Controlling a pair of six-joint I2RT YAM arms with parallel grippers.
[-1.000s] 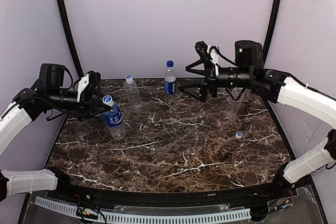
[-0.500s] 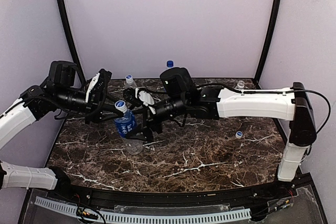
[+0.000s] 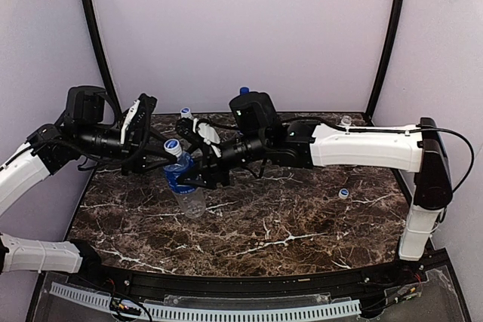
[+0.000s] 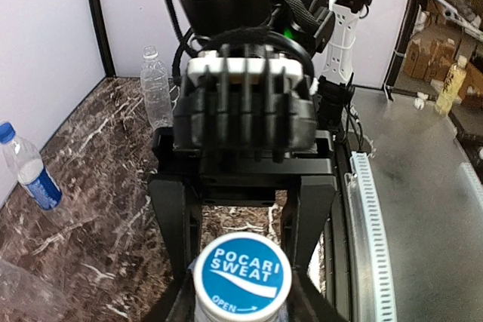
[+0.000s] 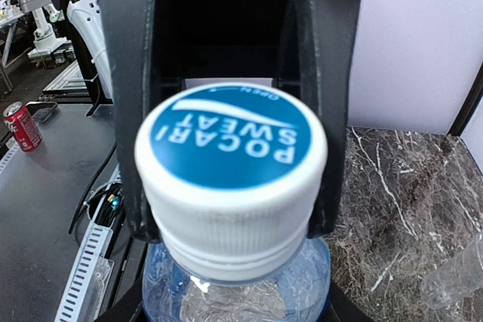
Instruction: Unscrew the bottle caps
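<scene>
A blue-labelled bottle (image 3: 189, 197) hangs tilted above the left of the table, its white and blue cap (image 3: 172, 145) still on. My right gripper (image 3: 192, 177) is shut on the bottle's shoulder and label. My left gripper (image 3: 164, 157) reaches in from the left. In the right wrist view its fingers (image 5: 128, 111) stand close on either side of the cap (image 5: 230, 148); whether they press on it does not show. The left wrist view looks straight down on the cap (image 4: 241, 275), with the right gripper's fingers (image 4: 173, 216) behind it.
A clear capped bottle (image 3: 185, 115) stands at the back left. A dark blue cap (image 3: 243, 92) shows above the right arm. An open bottle top (image 3: 345, 121) peeks over that arm, and a loose cap (image 3: 343, 194) lies on the right.
The right arm swung from the back right across to the bottle and closed on its body. The left arm carried the bottle up and toward the middle, and its jaws have widened.
</scene>
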